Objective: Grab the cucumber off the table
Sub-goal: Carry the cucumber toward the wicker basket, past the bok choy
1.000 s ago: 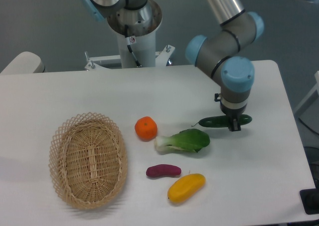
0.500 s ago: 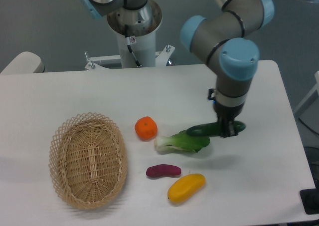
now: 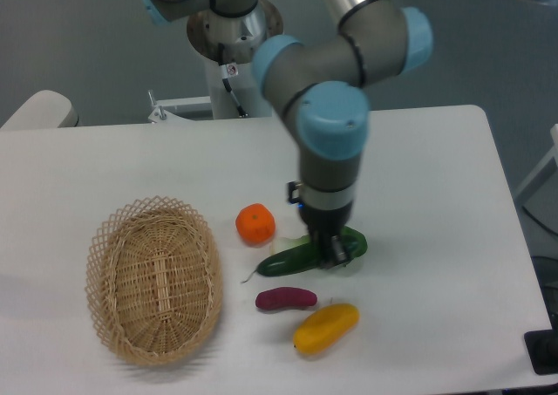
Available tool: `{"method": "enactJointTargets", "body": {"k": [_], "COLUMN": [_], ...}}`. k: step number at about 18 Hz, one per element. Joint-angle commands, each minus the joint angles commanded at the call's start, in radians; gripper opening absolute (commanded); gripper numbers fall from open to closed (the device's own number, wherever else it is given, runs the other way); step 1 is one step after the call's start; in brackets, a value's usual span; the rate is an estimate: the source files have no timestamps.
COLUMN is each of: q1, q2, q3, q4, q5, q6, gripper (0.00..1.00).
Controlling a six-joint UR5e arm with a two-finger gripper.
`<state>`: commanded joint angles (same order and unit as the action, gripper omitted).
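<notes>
dark green glossy cucumber tilted, stem end low-left, above white table.

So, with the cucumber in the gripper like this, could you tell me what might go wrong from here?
The gripper holds the cucumber near one end, so the long free end may sag or swing and slip from the fingers. That end hangs well above the purple sweet potato and the orange, but a low move could knock them. The bok choy sits largely hidden under the gripper and might get bumped.
</notes>
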<state>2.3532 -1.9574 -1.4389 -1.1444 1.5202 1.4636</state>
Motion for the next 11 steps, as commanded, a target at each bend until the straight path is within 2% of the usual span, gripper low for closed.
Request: {"method": "enactJointTargets", "body": {"k": [5, 11], "q1": [-0.043, -0.058], "q2": [0.000, -0.002], "q3": [0.006, 0.009], "q4": [0.009, 0.015], "q5": [-0.031, -0.032], "q6": [-0.115, -0.140], "gripper": [0.31, 0.31]}}
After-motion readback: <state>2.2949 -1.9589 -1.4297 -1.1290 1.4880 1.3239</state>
